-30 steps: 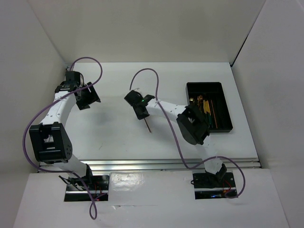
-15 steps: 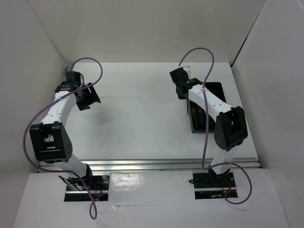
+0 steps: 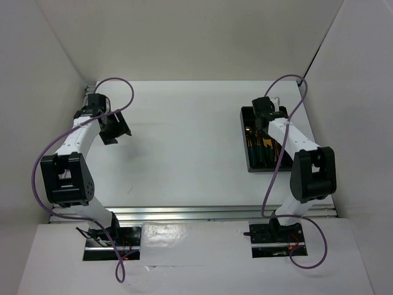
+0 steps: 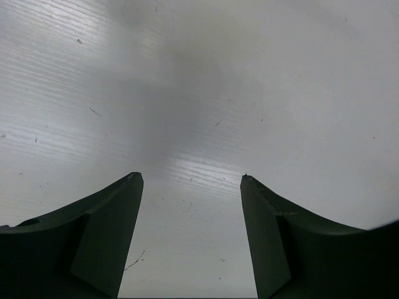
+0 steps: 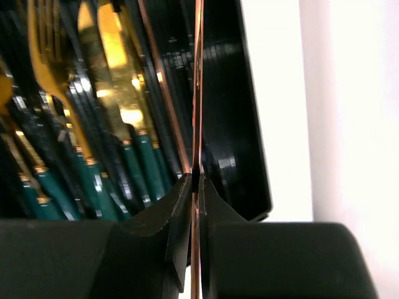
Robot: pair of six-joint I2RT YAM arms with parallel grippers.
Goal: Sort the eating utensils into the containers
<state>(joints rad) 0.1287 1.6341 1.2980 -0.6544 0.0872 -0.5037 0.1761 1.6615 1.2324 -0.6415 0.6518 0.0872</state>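
My right gripper (image 5: 194, 182) pinches a thin brown wooden chopstick (image 5: 198, 87) over the black divided plastic tray (image 5: 232, 131); dropped tilted, it prob. bridges a wall. Left gripper (image 4: 190, 184) spread, empty.

The black plastic tray (image 3: 244, 142) lies on the right side of the table, its long side running away from the arm bases. In its narrow compartments lie gold-headed utensils with teal-green handles (image 5: 134, 171), among them a fork (image 5: 45, 65) and flat knife-like blades (image 5: 118, 68), packed side by side lengthwise. 2 thin brown chopsticks show: the lying chopstick (image 5: 163, 106) rests in the tray beside the blades, and the held chopstick (image 5: 198, 75) is pinched between the right gripper's (image 5: 194, 182) fingers, over the compartment next to the tray's outer wall.
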